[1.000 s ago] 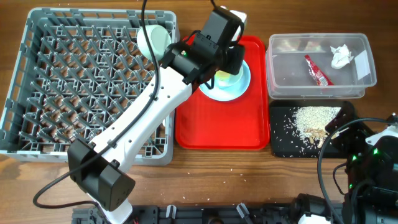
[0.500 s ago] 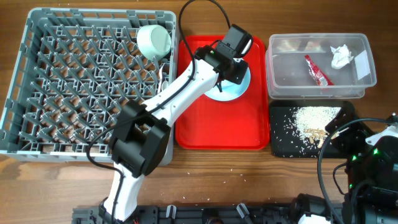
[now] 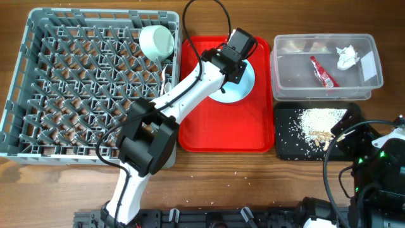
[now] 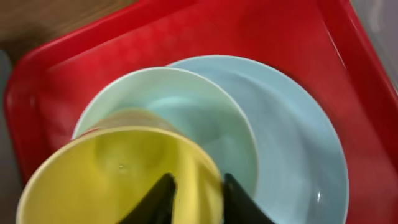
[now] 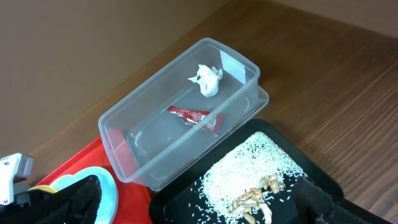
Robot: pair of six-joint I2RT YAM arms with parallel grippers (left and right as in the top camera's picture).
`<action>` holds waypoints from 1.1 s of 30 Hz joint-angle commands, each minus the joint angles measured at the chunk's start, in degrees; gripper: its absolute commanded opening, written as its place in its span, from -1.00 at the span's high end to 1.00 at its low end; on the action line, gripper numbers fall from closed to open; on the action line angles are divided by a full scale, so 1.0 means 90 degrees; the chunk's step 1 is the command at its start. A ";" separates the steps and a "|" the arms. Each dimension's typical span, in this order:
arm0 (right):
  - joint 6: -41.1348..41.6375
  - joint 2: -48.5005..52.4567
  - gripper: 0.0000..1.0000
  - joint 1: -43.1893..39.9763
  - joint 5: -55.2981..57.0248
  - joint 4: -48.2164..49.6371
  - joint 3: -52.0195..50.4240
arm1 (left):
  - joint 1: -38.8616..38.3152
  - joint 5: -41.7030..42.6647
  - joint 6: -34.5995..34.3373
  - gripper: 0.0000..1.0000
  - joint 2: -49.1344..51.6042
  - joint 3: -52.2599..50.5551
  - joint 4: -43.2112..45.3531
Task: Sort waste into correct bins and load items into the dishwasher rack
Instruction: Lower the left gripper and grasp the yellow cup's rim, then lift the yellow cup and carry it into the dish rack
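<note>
My left gripper (image 4: 198, 202) is partly open around the rim of the small yellow cup (image 4: 106, 180), one finger inside and one outside. Behind the cup, a pale green bowl (image 4: 186, 106) sits on the light blue plate (image 4: 292, 143). From overhead the left gripper (image 3: 231, 63) hides the cup and bowl, and only the plate (image 3: 245, 85) shows. The napkin (image 3: 345, 57) and red wrapper (image 3: 323, 71) lie in the clear tub (image 3: 278, 71). The rice scraps (image 3: 319, 120) lie in the black tray (image 3: 288, 142). My right gripper (image 5: 199, 211) is open and empty over the black tray.
The grey rack (image 3: 38, 82) fills the left side, with a pale round cup or bowl (image 3: 156, 41) lying in its far right corner. The red serving tray (image 3: 215, 130) sits between the rack and the bins. The right arm (image 3: 380, 164) is at the front right.
My left arm has come down from high above the table to the plate on the red tray. In the last half second it barely shifted. The right arm has not moved.
</note>
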 commanded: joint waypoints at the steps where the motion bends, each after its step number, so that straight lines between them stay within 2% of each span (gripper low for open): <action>1: 0.0039 -0.0027 -1.00 -0.0017 -0.0029 0.0019 0.0053 | 0.0000 -0.0323 0.0034 0.38 -0.0551 0.0073 0.0049; 7: 0.0039 -0.0027 -0.99 -0.0017 -0.0029 0.0019 0.0053 | 0.0114 -0.0427 0.0029 0.27 -0.1001 0.0073 0.0041; 10: 0.0039 -0.0027 -1.00 -0.0017 -0.0029 0.0019 0.0053 | 0.0313 0.0415 -0.0019 0.28 -0.1001 0.0073 -0.0160; 15: 0.0039 -0.0027 -1.00 -0.0017 -0.0029 0.0019 0.0053 | 0.0792 0.0423 -0.0634 0.24 -0.0962 0.0070 -0.0291; 20: 0.0039 -0.0027 -1.00 -0.0017 -0.0029 0.0019 0.0053 | 0.0903 0.0549 -0.0685 0.25 -0.0903 0.0070 -0.0415; 26: 0.0039 -0.0027 -1.00 -0.0017 -0.0029 0.0019 0.0053 | 0.0901 0.0544 -0.0682 0.29 -0.0432 0.0070 -0.0410; 28: 0.0036 -0.0027 -1.00 -0.0017 -0.0029 0.0019 0.0053 | 0.0940 0.0328 -0.0682 0.53 -0.0342 0.0070 -0.0364; 33: 0.0039 -0.0027 -1.00 -0.0017 -0.0029 0.0019 0.0053 | 0.1258 -0.0180 -0.0682 0.56 -0.0342 0.0070 -0.0369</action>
